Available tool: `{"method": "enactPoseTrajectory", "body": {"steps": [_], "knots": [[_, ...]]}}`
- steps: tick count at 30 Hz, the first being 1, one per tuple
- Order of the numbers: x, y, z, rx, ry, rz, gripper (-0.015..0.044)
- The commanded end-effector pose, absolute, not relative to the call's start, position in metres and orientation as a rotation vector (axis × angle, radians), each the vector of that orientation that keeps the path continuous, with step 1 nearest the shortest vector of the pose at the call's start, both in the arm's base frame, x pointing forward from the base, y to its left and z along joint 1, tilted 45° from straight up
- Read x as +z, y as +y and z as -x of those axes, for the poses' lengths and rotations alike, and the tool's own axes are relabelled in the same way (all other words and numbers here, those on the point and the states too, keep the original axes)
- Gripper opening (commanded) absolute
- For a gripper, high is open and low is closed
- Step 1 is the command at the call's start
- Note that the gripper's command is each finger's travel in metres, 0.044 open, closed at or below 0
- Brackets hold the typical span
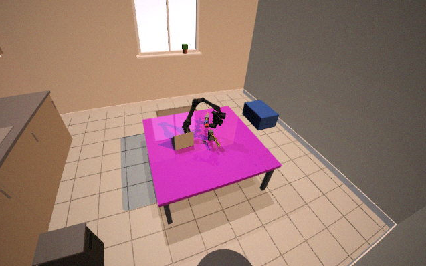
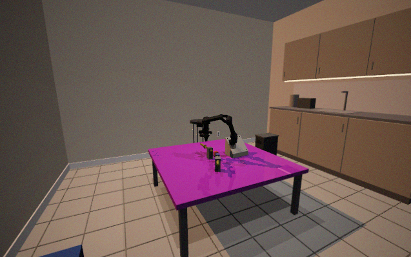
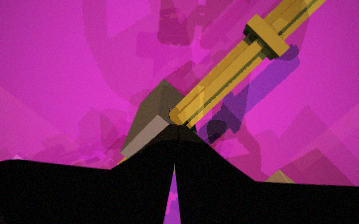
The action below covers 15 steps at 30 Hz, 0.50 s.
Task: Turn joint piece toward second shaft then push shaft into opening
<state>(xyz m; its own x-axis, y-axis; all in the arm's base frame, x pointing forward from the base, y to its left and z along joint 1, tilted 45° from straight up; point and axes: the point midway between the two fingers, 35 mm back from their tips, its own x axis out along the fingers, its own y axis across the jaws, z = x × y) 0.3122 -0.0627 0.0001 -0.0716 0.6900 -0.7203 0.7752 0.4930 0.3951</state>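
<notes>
My gripper (image 1: 213,126) (image 2: 206,140) (image 3: 176,132) is shut with nothing between its fingers. It points down, above the second block (image 1: 210,135) (image 2: 210,154) (image 3: 156,97), which its fingers partly hide in the wrist view. The yellow second shaft (image 1: 217,141) (image 2: 204,146) (image 3: 220,82) sticks out of this block and carries a raised collar (image 3: 267,37). The red joint piece (image 1: 206,125) (image 2: 215,152) sits on a blue piece by the first block (image 1: 206,117) (image 2: 217,165), apart from the gripper. Its opening direction cannot be told; it is out of the wrist view.
The arm's wedge-shaped base (image 1: 184,141) (image 2: 239,149) stands beside the blocks on the magenta table (image 1: 190,180) (image 2: 251,181). A blue box (image 1: 261,114) and a stool (image 2: 195,121) stand away from the table.
</notes>
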Motion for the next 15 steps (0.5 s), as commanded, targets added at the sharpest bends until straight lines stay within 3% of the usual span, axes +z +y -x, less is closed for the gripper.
{"method": "enactPoseTrajectory", "body": {"steps": [1,15], "knots": [[-0.022,-0.074,-0.308,-0.226,1.817,-1.315,0.0],[-0.106,-0.109,-0.282,-0.681,1.836,-1.633,0.0]]}}
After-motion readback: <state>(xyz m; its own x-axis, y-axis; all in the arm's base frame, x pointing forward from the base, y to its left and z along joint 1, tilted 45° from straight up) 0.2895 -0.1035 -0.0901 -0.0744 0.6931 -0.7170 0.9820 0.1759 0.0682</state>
